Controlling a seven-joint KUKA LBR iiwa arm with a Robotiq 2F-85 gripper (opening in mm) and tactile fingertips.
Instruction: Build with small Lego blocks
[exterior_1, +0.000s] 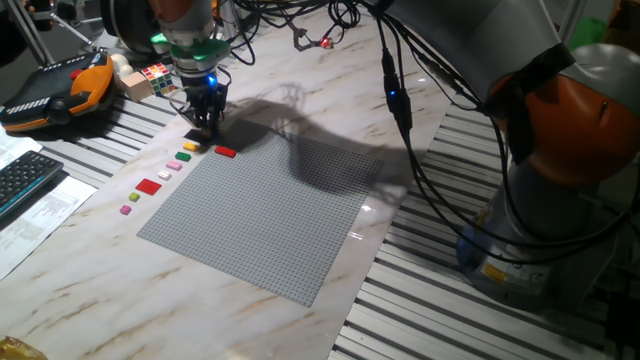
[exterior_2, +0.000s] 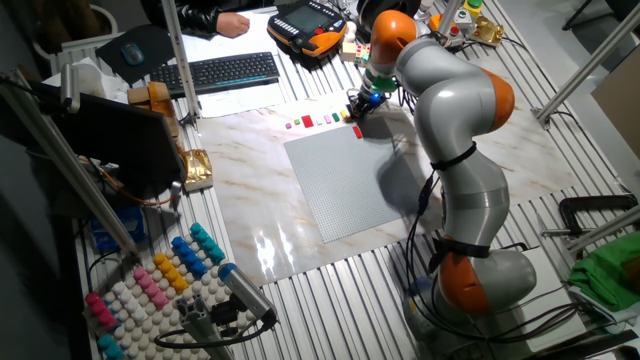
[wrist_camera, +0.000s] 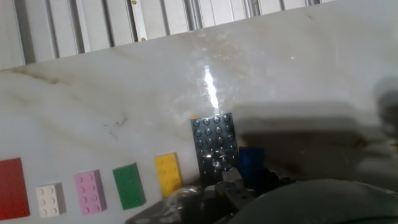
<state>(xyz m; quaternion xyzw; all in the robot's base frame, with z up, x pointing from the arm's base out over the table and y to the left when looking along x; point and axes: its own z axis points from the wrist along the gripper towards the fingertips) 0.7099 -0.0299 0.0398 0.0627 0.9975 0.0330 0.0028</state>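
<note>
My gripper (exterior_1: 205, 122) is low over the marble table just off the far left corner of the grey baseplate (exterior_1: 260, 220). In the hand view its dark fingertips (wrist_camera: 227, 186) are at the near end of a flat black block (wrist_camera: 214, 146), with a blue block (wrist_camera: 250, 160) beside it. A row of small blocks runs leftwards: yellow (wrist_camera: 168, 173), green (wrist_camera: 129, 185), pink (wrist_camera: 90, 191), white (wrist_camera: 50, 199), red (wrist_camera: 12, 186). A red block (exterior_1: 225, 152) lies on the baseplate's corner. The jaws' opening is hidden.
A multicoloured puzzle cube (exterior_1: 155, 75) and an orange teach pendant (exterior_1: 60, 85) lie behind the gripper. A keyboard (exterior_1: 20, 180) is at the left edge. The arm's base (exterior_1: 560, 150) stands at the right. Ribbed metal surrounds the marble slab.
</note>
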